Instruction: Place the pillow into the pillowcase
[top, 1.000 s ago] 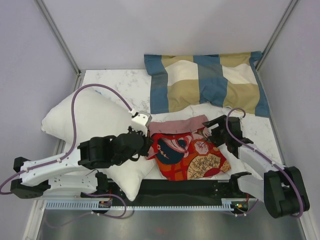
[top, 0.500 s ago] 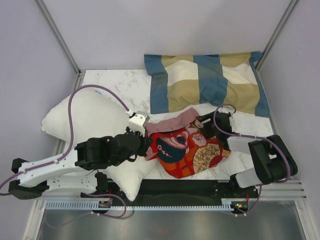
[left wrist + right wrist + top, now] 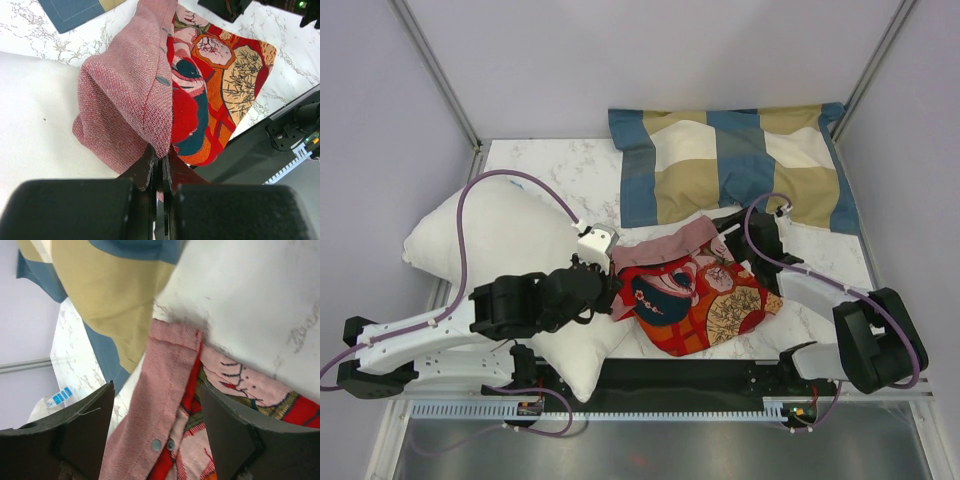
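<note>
The plump white pillow (image 3: 490,235) lies at the left, partly under my left arm. Beside it in the middle lies the red printed pillowcase (image 3: 695,300), its dull pink hem turned up at the far side. My left gripper (image 3: 610,290) is shut on the case's left hem; in the left wrist view the jaws (image 3: 161,155) pinch the pink fabric (image 3: 130,95), with white pillow (image 3: 35,115) to the left. My right gripper (image 3: 728,238) is open at the case's far right corner. In the right wrist view its fingers (image 3: 157,425) straddle the pink snap-button hem (image 3: 167,405) without closing on it.
A blue, tan and cream checked pillow (image 3: 735,165) lies along the back, just behind the right gripper, and shows again as the checked pillow (image 3: 110,295) in the right wrist view. A black rail (image 3: 670,375) runs along the near edge. Grey walls and metal posts enclose the marbled table (image 3: 550,165).
My right arm swung from the case's right side to its far right corner, its jaws narrowing a little. The pillowcase shifted only a little. The left gripper kept its hold.
</note>
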You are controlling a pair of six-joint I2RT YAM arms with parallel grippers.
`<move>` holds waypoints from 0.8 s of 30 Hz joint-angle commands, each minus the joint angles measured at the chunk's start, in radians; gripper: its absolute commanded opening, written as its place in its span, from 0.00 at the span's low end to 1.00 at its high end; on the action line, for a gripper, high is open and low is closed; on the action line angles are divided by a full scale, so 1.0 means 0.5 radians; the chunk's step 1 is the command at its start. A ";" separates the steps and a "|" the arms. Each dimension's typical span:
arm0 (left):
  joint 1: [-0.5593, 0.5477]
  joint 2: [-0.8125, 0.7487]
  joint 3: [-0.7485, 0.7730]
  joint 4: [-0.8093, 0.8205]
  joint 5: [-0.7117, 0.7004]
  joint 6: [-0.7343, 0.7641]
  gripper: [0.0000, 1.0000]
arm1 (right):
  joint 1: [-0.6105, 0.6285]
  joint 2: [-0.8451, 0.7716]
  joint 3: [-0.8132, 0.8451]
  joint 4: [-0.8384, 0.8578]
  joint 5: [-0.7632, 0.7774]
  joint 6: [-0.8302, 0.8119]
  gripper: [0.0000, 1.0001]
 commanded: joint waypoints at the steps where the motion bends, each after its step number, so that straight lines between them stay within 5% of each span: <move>1: -0.004 -0.027 0.043 -0.006 -0.040 -0.031 0.02 | 0.008 -0.027 0.112 -0.062 0.094 -0.132 0.77; 20: -0.004 -0.039 0.105 -0.061 -0.025 -0.022 0.02 | 0.177 0.583 0.311 0.201 -0.022 -0.034 0.77; 22: -0.001 -0.036 0.114 -0.067 -0.019 -0.015 0.02 | 0.186 0.623 0.345 0.226 -0.028 -0.028 0.73; 24: -0.004 -0.033 0.120 -0.073 -0.019 -0.015 0.02 | 0.186 0.663 0.363 0.293 -0.031 -0.028 0.58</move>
